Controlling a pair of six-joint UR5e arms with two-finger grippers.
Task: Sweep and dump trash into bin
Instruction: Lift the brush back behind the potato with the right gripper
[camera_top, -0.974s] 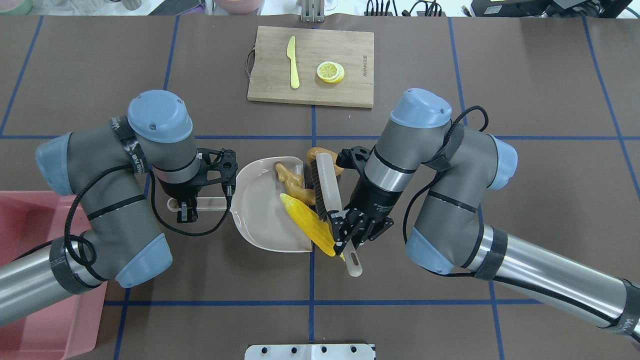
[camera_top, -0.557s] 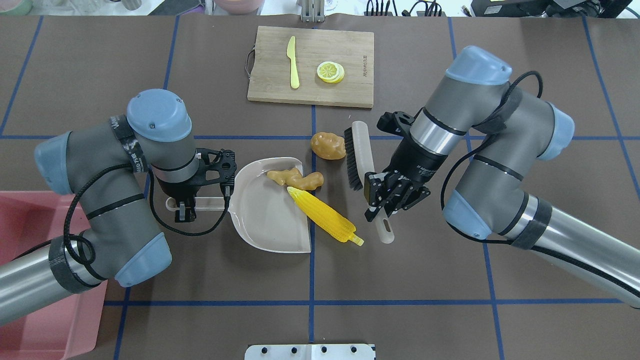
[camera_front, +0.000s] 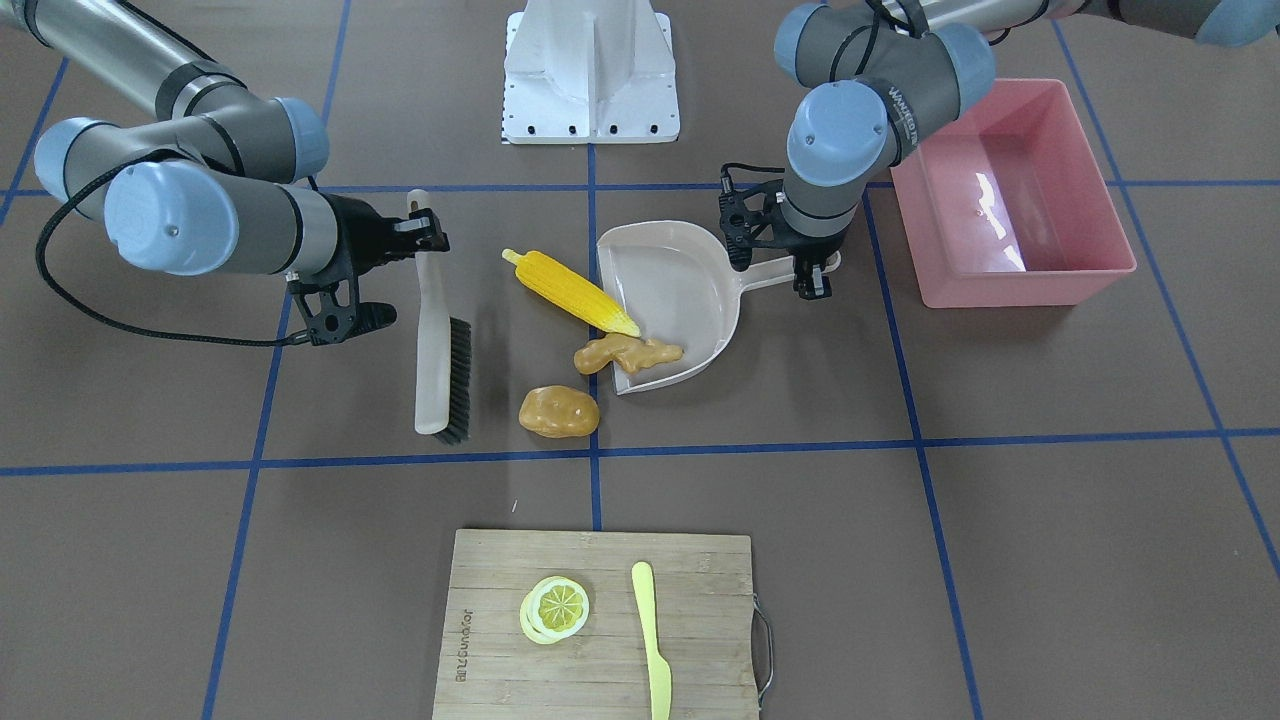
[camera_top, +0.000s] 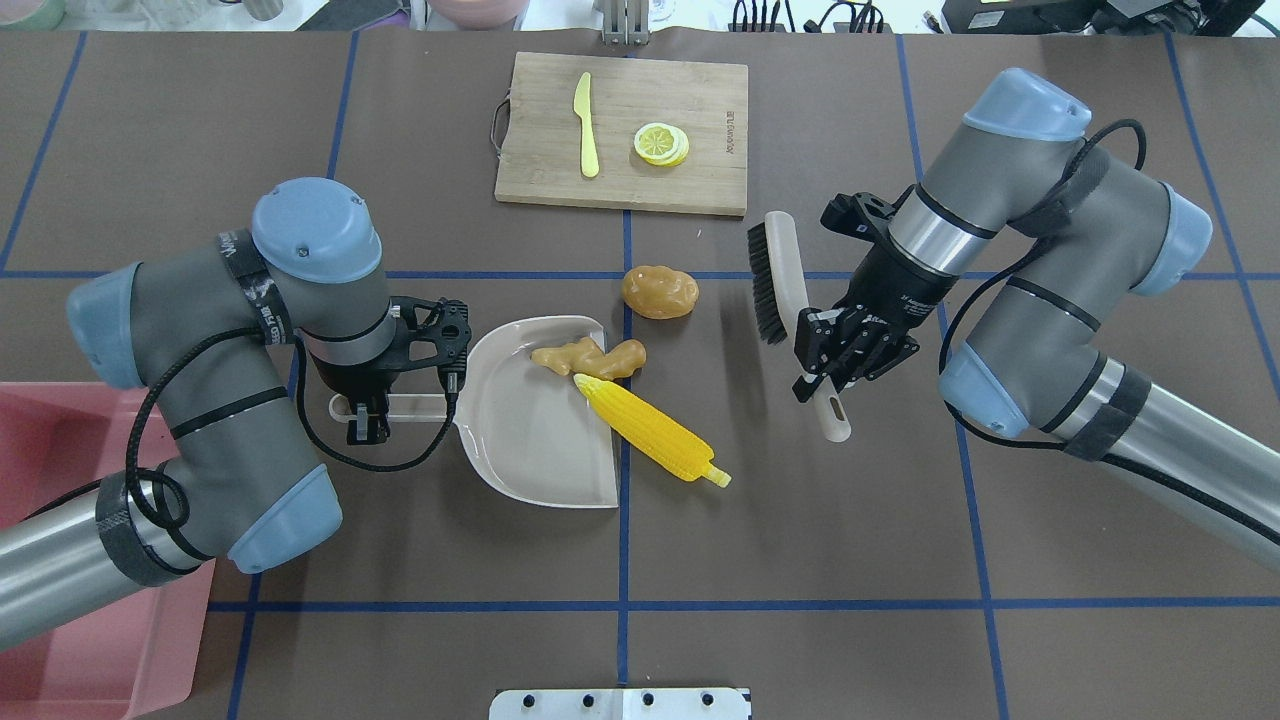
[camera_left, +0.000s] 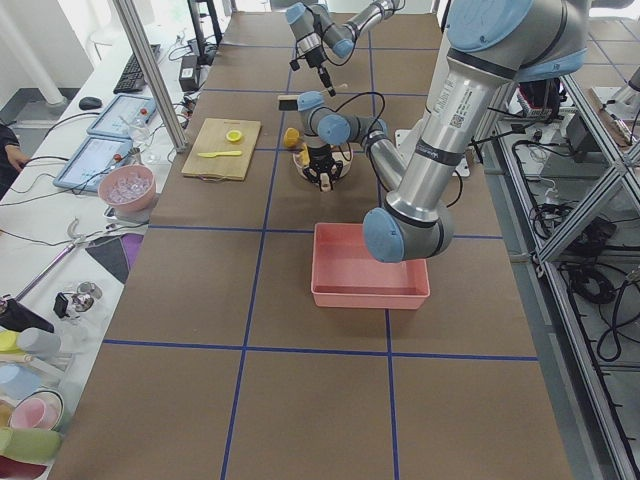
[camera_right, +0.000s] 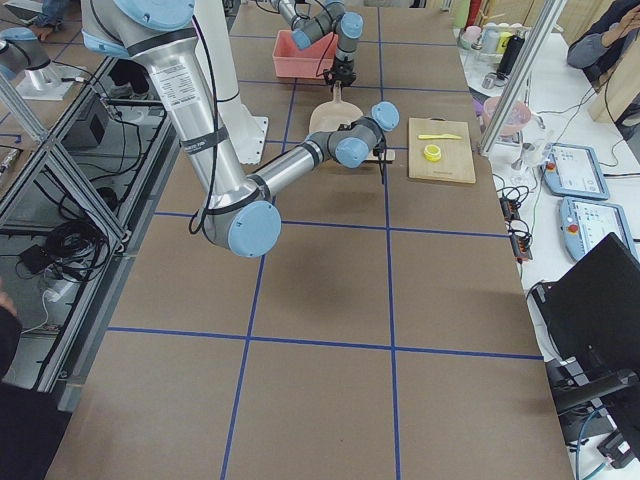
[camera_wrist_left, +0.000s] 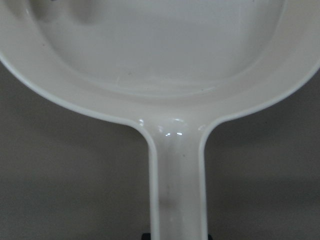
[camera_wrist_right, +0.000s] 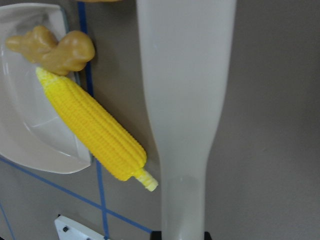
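The yellow corn cob (camera_top: 650, 432) lies with its tip on the lip of the beige dustpan (camera_top: 520, 420) and the rest on the table. The tan ginger root (camera_top: 590, 358) straddles the pan's far corner. The brown potato (camera_top: 660, 292) sits on the table beyond the pan. My left gripper (camera_top: 370, 405) is shut on the dustpan handle. My right gripper (camera_top: 825, 375) is shut on the handle of a brush (camera_top: 780, 280), held right of the potato, clear of the trash. The pink bin (camera_top: 130, 650) is at the near left, mostly hidden under my left arm; it also shows in the front-facing view (camera_front: 1030, 285).
A wooden cutting board (camera_top: 700, 185) at the far middle carries a yellow knife (camera_top: 585, 125) and a lemon slice (camera_top: 660, 143). The white base plate (camera_top: 620, 703) sits at the near edge.
My right gripper has swung the brush away from the dustpan's lip, to the right and farther back. The corn has slid partly back out of the pan. The left arm has stayed still.
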